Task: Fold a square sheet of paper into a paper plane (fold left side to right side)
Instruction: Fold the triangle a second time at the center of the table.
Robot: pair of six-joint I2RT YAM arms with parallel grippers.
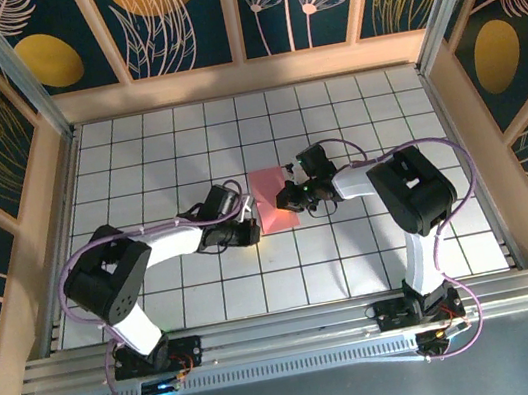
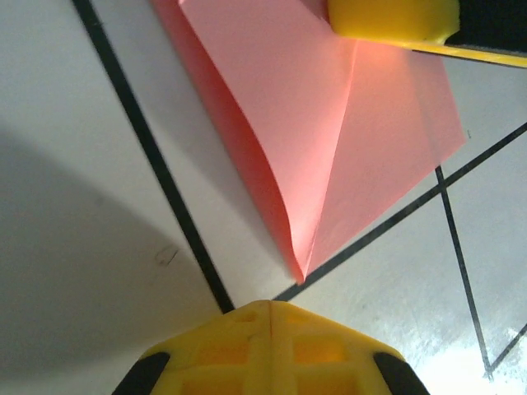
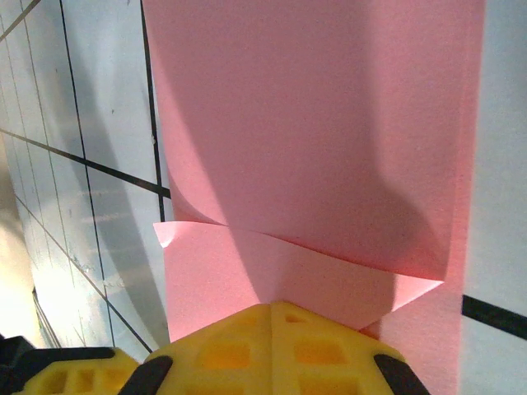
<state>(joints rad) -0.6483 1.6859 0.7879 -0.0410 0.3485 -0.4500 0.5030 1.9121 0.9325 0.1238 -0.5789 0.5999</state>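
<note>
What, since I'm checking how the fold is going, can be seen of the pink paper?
The square sheet of paper is thin, salmon-pink, lying on the white gridded table. It is partly folded: one flap lies over the rest, its fold rounded, not pressed flat, a crease running to a pointed corner. The shut right pincer rests on one edge.

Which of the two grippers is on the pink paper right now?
The right gripper: its tip lies over the folded pink paper. The left gripper is over bare table, just short of the paper's pointed corner.
</note>
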